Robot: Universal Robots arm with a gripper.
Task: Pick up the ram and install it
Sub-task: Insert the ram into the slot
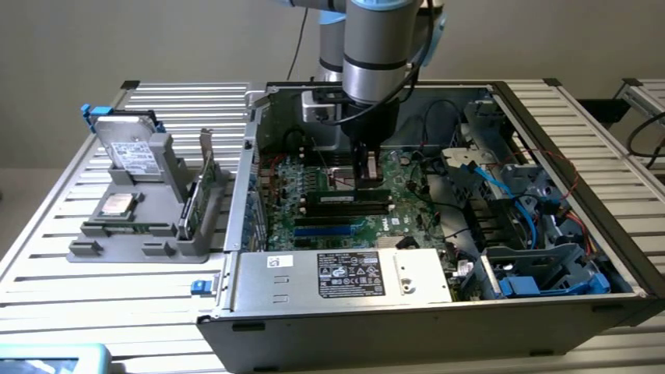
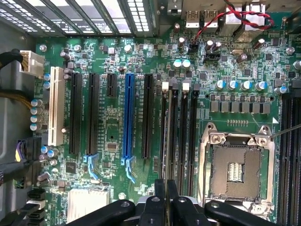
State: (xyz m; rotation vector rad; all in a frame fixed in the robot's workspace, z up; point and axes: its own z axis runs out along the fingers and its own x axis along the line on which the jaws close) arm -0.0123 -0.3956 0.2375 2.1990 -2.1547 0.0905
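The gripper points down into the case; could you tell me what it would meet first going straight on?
Most likely the black memory slots on the motherboard, directly beneath the gripper; the remaining gap is unclear.

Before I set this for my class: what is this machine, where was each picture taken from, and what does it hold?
One robot arm with a gripper reaches into an open computer case. One camera stands off the arm; the other, on the wrist, looks down at the motherboard. A green stick, probably the ram, sits under the gripper at the slots; whether it is gripped I cannot tell. Beside the case, a grey holder carries a drive and a card.
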